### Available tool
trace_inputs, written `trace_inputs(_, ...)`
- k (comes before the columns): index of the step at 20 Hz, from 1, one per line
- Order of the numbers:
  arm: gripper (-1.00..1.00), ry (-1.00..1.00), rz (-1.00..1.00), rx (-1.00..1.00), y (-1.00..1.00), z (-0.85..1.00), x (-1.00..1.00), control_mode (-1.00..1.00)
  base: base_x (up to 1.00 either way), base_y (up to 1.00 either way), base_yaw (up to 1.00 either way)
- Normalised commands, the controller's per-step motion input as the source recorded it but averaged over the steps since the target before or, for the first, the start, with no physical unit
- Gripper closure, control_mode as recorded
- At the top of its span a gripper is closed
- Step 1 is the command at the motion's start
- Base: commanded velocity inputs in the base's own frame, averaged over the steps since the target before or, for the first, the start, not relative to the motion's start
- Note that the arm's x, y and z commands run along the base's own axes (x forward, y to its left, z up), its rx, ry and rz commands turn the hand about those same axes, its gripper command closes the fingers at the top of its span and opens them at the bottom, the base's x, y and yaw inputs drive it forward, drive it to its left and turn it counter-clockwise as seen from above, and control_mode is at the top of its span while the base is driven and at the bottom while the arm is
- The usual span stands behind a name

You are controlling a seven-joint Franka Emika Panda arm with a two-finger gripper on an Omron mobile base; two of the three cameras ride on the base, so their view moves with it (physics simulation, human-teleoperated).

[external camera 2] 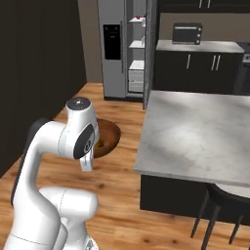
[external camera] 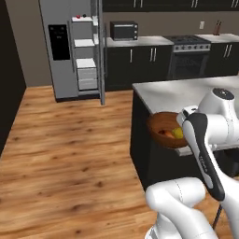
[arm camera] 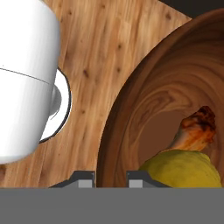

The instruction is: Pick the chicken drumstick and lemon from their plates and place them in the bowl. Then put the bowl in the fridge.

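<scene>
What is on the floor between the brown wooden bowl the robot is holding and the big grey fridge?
Nothing. In the left base view, bare wooden floor stretches from the round brown wooden bowl to the tall grey fridge, whose door stands open.

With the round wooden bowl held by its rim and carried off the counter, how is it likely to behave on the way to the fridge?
The deep brown wooden bowl looks rigid, so it should not flex. Gripped at one rim point by the gripper, it may tilt. The round yellow lemon could roll inside, and the glossy reddish-brown chicken drumstick may slide; the deep walls should contain them.
</scene>
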Motion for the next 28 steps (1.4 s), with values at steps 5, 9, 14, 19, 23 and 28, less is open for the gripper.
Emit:
trace_inputs(5, 1.0, 0.0, 0.0, 0.0, 0.0, 0.0, 0.0, 1.0, 0.57, 0.72, 0.0)
trace_inputs(9, 1.0, 0.0, 0.0, 0.0, 0.0, 0.0, 0.0, 1.0, 0.64, 0.65, 0.0)
trace_inputs(14, 1.0, 0.0, 0.0, 0.0, 0.0, 0.0, 0.0, 1.0, 0.73, 0.52, -0.09)
trace_inputs(19, 1.0, 0.0, 0.0, 0.0, 0.0, 0.0, 0.0, 1.0, 0.76, 0.38, -0.21)
trace_inputs(23, 1.0, 0.0, 0.0, 0.0, 0.0, 0.0, 0.0, 1.0, 0.77, 0.37, -0.22)
trace_inputs(28, 1.0, 0.0, 0.0, 0.0, 0.0, 0.0, 0.0, 1.0, 0.75, 0.44, -0.15)
